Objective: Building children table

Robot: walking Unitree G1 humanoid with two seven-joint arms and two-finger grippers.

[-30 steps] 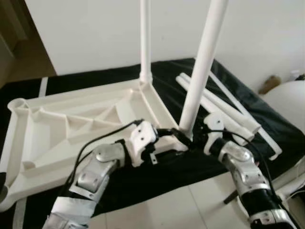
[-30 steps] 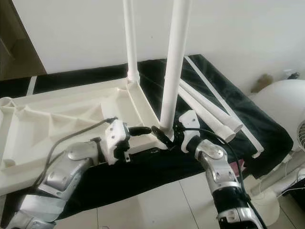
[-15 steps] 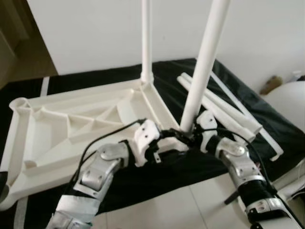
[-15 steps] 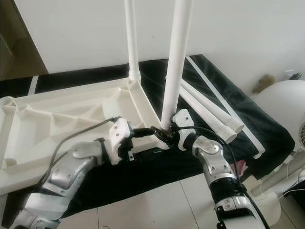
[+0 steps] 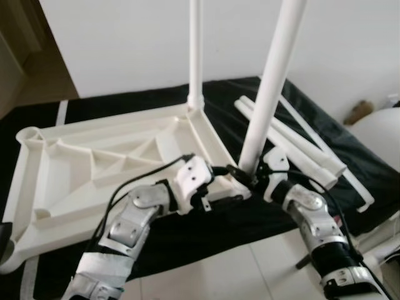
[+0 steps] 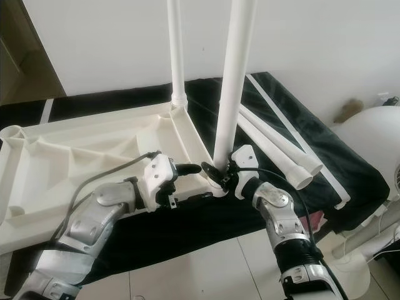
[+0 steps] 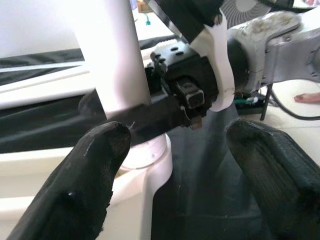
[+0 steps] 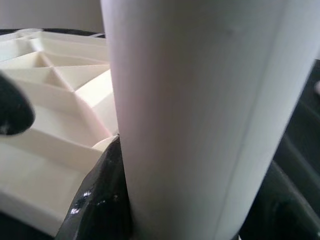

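From the left eye, I see a white tabletop lying upside down on a black cloth. It lies that way so the legs can go in from above. One thin-looking far leg already stands in the back corner. A near leg stands at the front corner, right by the robot. More spare legs lie on the cloth beside the tabletop, waiting for their turn.

From the right eye, the right gripper is closed around the bottom of the near leg, just above its corner hole. I think it holds low so it can push or turn the leg into place. The left gripper reaches in from the other side, close to the same corner.

In the left wrist view, the left gripper's two black fingertips are spread wide, with the leg's foot and the socket between them. They hold nothing. I think they are there to steady the corner or to help next.

In the right wrist view, the big white leg is very close, with a black finger pressed against it. The leg looks about straight up, but I cannot tell if it is all the way in.
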